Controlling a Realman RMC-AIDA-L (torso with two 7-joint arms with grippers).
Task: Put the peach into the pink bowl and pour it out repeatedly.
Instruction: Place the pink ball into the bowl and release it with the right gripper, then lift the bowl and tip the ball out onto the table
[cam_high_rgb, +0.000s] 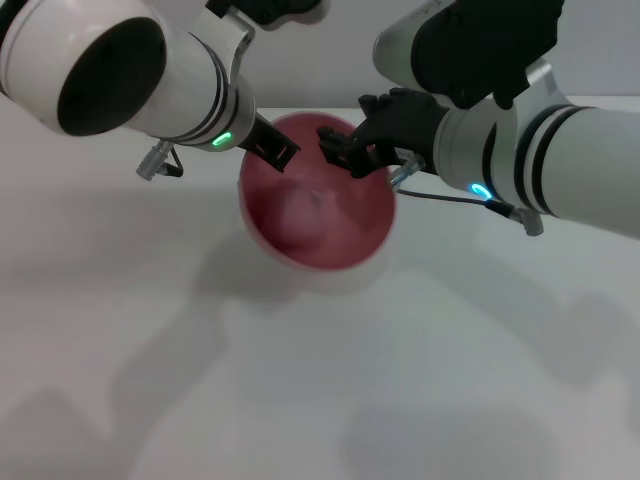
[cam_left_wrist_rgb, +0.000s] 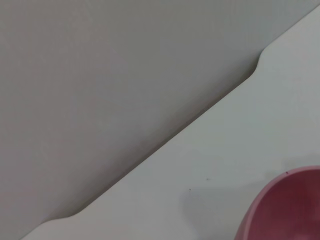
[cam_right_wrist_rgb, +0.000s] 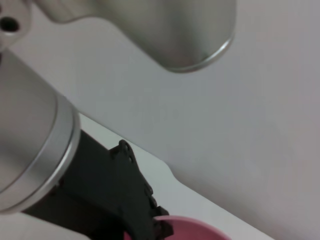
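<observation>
Left gripper (cam_high_rgb: 278, 150) pinches pink bowl (cam_high_rgb: 340, 240) rim, right gripper (cam_high_rgb: 340, 148) cannot tell; bowl likely light, glossy-slick (peach (cam_high_rgb: 300, 212) inside).

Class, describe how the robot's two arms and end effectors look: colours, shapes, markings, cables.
Both arms are glossy white cylinders with black bands. The left end effector and right end effector are black with ridged fingers. A green light glows at the left wrist, blue at the right, where a thin dark cable runs.
</observation>
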